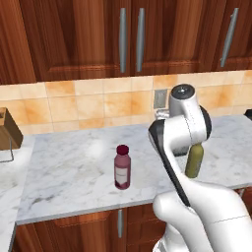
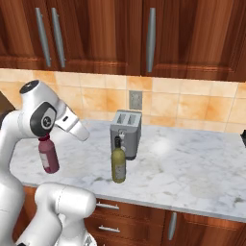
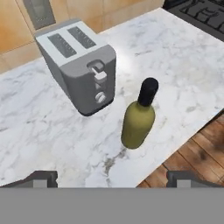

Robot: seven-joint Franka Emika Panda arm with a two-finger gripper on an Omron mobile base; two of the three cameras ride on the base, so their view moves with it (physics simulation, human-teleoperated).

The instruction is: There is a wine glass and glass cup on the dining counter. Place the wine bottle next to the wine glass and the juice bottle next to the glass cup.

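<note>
A: Where the arm crosses the left base view, how much of the wine bottle [image 1: 194,161] shows?

B: Just its olive body, right of centre; the white elbow covers the neck. In the right base view the whole bottle stands at centre, just in front of the grey toaster [image 2: 126,133].

A: And the juice bottle [image 1: 122,167]?

B: It is plain in the left base view, upright on the marble desk [image 1: 74,172] left of centre, well apart from the wine bottle. In the right base view the arm's joint hides its cap at the left edge.

A: What of the fingers [image 3: 113,178]?

B: In the hand view two dark tips sit in the lower corners, spread wide with nothing between them, above the desk's front edge. The wine bottle is right of centre there, the toaster at upper left, apart from it.

A: Anything cut off?

B: A dark stove [image 3: 201,15] runs off the upper right of the hand view. A wooden block [image 1: 8,129] is clipped at the left edge of the left base view. What the bottles hold I cannot tell.
</note>
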